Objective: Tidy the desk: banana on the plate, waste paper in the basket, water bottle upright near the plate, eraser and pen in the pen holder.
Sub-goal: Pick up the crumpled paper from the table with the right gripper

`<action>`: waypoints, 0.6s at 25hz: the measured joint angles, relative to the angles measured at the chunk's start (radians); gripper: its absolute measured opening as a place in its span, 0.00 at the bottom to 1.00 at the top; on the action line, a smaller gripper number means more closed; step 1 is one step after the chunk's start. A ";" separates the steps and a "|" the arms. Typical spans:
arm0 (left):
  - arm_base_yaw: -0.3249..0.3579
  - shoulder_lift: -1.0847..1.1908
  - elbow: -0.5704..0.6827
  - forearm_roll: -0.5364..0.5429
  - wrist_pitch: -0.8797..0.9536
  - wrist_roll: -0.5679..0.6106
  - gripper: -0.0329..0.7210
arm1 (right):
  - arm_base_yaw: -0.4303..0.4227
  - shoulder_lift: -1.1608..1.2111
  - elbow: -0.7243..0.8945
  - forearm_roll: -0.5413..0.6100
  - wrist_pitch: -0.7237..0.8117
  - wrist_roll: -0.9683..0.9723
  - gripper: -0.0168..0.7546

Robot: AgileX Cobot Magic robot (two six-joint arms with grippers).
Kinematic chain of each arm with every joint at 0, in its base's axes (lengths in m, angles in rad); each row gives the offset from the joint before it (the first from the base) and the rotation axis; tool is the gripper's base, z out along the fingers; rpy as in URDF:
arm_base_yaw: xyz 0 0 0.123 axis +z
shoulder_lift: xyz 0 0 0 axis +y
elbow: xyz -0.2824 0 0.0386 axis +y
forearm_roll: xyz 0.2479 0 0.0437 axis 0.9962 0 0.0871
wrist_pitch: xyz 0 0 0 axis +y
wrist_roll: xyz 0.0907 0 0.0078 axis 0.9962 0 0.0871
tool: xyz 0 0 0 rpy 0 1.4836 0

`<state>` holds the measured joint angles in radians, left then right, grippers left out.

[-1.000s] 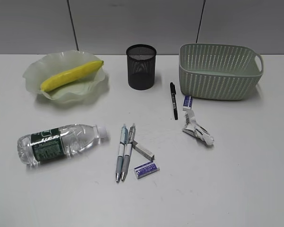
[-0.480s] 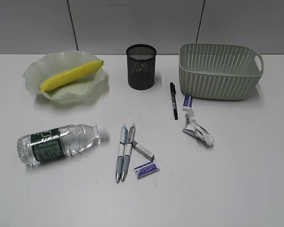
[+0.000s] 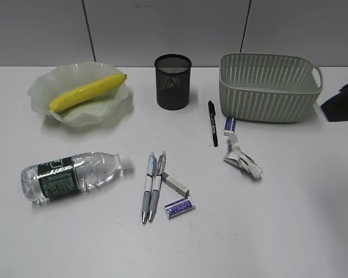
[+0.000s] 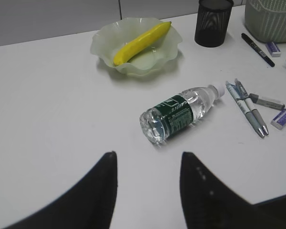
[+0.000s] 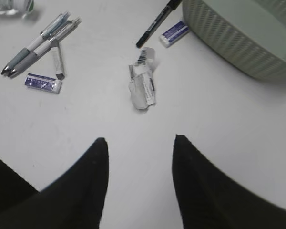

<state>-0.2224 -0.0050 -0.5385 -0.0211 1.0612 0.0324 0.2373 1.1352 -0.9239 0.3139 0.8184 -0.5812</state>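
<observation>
Right gripper [image 5: 137, 143] and left gripper [image 4: 148, 160] both spread, empty — right arm [image 3: 342, 99] cut off at the frame's right edge.

Both the left hand [image 4: 148, 191] and right hand [image 5: 138, 179] hang spread, holding nothing.

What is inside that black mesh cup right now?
Nothing shows inside the black mesh cup: through the mesh it looks empty, though its floor is hidden. The pens and erasers still lie on the table.
</observation>
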 joint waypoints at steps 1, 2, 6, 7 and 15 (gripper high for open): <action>0.000 0.000 0.000 0.000 0.000 0.000 0.47 | 0.030 0.063 -0.023 -0.015 -0.002 0.002 0.49; 0.000 0.000 0.000 0.000 0.000 0.000 0.47 | 0.054 0.126 -0.040 -0.032 -0.004 0.012 0.50; 0.000 0.000 0.000 0.000 0.000 0.000 0.47 | 0.147 0.347 -0.119 -0.068 -0.012 0.073 0.59; 0.000 0.000 0.000 0.000 0.000 0.000 0.47 | 0.166 0.390 -0.142 -0.075 -0.015 0.097 0.62; 0.000 0.000 0.000 0.000 0.000 0.000 0.47 | 0.200 0.725 -0.320 -0.167 -0.026 0.227 0.69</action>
<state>-0.2224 -0.0050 -0.5385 -0.0211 1.0612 0.0324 0.4373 1.8599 -1.2442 0.1466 0.7926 -0.3544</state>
